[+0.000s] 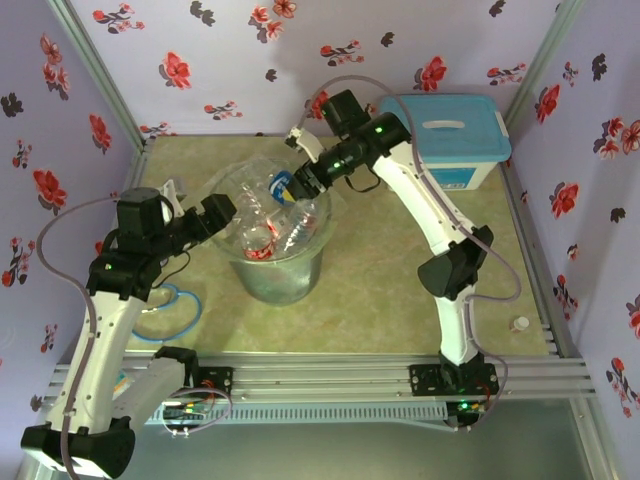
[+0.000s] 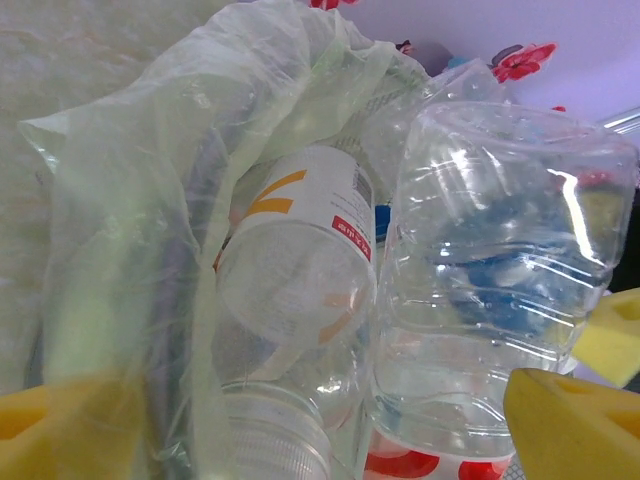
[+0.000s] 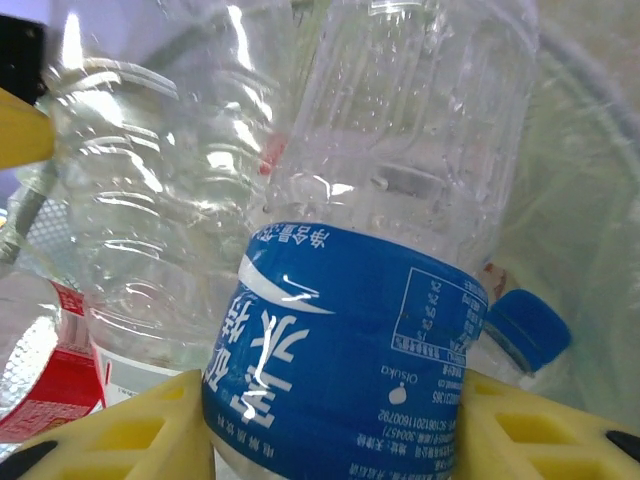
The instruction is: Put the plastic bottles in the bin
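Observation:
The bin (image 1: 272, 282), a round grey bucket lined with a clear bag (image 2: 130, 200), stands mid-table with several plastic bottles inside. My right gripper (image 1: 303, 183) reaches over its far rim, opening around a blue-labelled bottle (image 3: 350, 360) with a yellow finger on each side of the label. Beyond it lie a bare clear bottle (image 3: 150, 200), a red-labelled one (image 3: 50, 390) and a blue cap (image 3: 525, 330). My left gripper (image 1: 222, 213) hangs open at the bin's left rim, looking down on an orange-labelled bottle (image 2: 300, 230) and a clear bottle (image 2: 490, 260).
A white box with a light-blue lid (image 1: 450, 135) stands at the back right, behind the right arm. A blue cable loop (image 1: 175, 310) lies on the table left of the bin. A small white cap (image 1: 520, 323) sits near the right edge.

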You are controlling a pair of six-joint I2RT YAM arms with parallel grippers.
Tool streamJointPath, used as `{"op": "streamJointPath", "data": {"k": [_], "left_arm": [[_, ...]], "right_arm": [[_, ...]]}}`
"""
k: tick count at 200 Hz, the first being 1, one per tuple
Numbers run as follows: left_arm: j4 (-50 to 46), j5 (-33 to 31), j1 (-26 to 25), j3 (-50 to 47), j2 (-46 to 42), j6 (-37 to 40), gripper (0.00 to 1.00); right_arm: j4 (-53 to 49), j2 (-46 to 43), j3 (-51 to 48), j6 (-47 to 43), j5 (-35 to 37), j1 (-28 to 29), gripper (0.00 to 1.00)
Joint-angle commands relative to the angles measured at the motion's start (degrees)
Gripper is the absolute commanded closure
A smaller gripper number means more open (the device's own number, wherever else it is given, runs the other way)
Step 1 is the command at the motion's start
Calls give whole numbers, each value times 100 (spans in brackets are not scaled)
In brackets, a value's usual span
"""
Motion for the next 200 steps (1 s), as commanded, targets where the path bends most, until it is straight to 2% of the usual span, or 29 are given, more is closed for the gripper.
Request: {"op": "streamJointPath", "data": {"k": [1,19,51,73,94,144,170,200], "left_arm": [[525,234,7,116,-8,-86,8],[544,223,6,146,1,-112,8],[409,98,9,228,61,5,7],[337,56,9,370,107,83,7],[136,-58,17,610,166,266,7],[-384,-167,42,1289,216,544,6],[-1010,-130,-61,1753,166,948,6],[-1987,-576,-193,2337,46,1565,5]], "right_arm": [[-231,-72,145,-27,282,12,41],[-127,-185,100,9,489,12,27],[268,-404,-5,86,838,3,18],[508,-504,21,145,1062,-13,16],[762,-604,25,318,1151,-67,16],[811,-1064,-217,841,1281,-118,28],[1176,-1876,-1306,1029,1522,-50,30],[1552,-2653,-2253,1286,1665,-30,36]]}}
